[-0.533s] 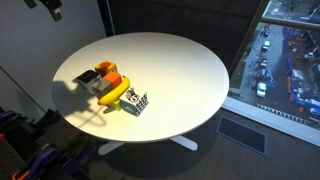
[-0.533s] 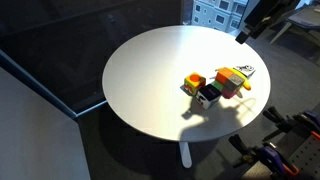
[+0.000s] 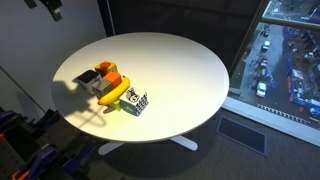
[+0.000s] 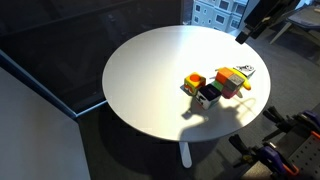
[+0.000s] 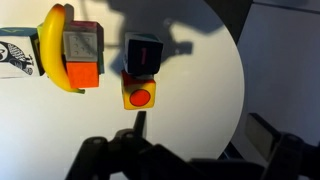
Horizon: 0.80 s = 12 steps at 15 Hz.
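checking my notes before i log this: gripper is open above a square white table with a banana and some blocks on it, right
Not quite. The table is round, not square; both exterior views show its full circular edge. The rest stands: the gripper is open above it, and a banana and some blocks lie on it.

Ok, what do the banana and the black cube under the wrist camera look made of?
The banana looks like a plastic toy: even bright yellow, a smooth skin, no bruising or brown spots. The black cube is harder to judge, perhaps plastic or painted wood: flat dark top face, white patterned sides, straight edges, dull finish, no grain visible.
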Available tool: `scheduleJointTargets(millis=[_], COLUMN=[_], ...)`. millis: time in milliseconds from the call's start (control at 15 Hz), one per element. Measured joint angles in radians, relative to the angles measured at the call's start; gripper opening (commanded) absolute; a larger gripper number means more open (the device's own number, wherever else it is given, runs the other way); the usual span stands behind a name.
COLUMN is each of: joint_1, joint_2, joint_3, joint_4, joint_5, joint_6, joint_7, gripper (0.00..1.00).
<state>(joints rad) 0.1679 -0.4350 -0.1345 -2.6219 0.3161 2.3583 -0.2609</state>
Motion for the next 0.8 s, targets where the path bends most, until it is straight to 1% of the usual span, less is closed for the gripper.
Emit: scheduleJointTargets(millis=[133,333,600,800], joint_1=[-0.014,-0.042,-0.07,-0.093], joint_2=[0.011,0.053,0.13,0.191], joint_3=[0.013,0.038,0.054,0.062], joint_4=[0.001,0.002,0.008,0.021], joint_5=[-0.005,-0.044,-0.094,-0.143], joint_6=[0.019,0.128,0.28,0.329], joint_7=[0.0,0.003,0.014,0.051], gripper=[1.0,1.0,1.0,1.0])
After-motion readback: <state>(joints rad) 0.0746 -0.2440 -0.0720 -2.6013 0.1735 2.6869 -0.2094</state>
